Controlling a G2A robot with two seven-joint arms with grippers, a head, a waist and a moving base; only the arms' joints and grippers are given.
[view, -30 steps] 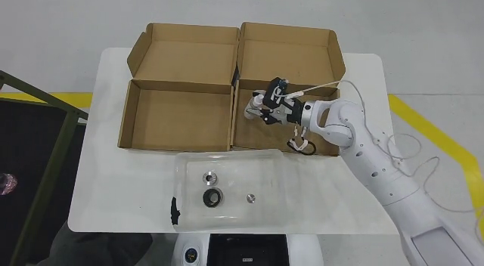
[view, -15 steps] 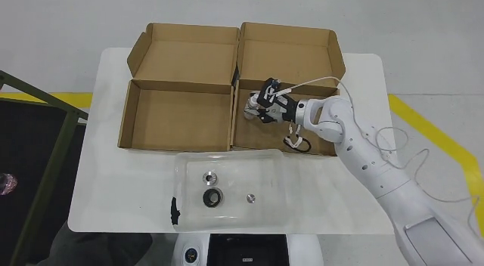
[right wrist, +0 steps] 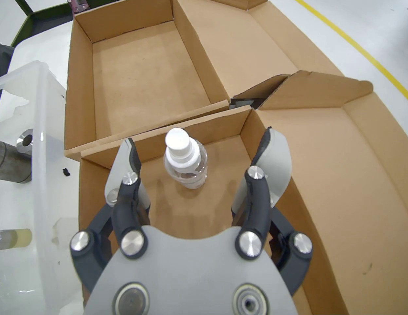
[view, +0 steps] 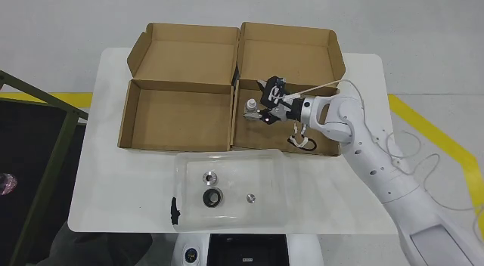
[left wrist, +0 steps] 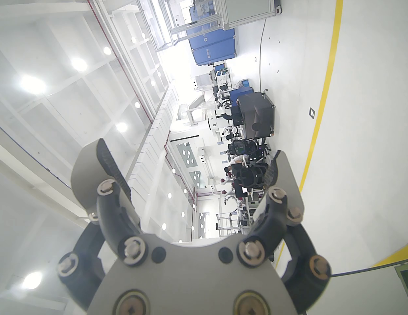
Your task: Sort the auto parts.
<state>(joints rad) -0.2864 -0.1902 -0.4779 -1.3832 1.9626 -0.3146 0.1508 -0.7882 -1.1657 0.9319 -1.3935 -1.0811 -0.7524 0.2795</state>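
Observation:
A small clear bottle point(right wrist: 186, 165) with a white cap stands upright in the right cardboard box point(right wrist: 322, 181), close to the wall it shares with the left box. In the top view the bottle point(view: 250, 105) sits at that box's left edge. My right gripper point(right wrist: 200, 142) hovers just behind and above it, open, fingers on either side and not touching; from above the right gripper point(view: 259, 101) is over the right box point(view: 321, 143). My left gripper point(left wrist: 191, 154) points roughly level out across the hall, open, with nothing between its fingers.
The left cardboard box point(view: 178, 119) lies open beside the right one, both lids folded back. A clear plastic bin point(view: 265, 164) at the table's front holds a metal sleeve point(view: 209, 177), a black ring point(view: 212, 199) and a small round part point(view: 251, 197).
The right gripper, earlier shut on the bottle at the right box's left side, has opened and drawn back slightly. The bottle now stands free in the box.

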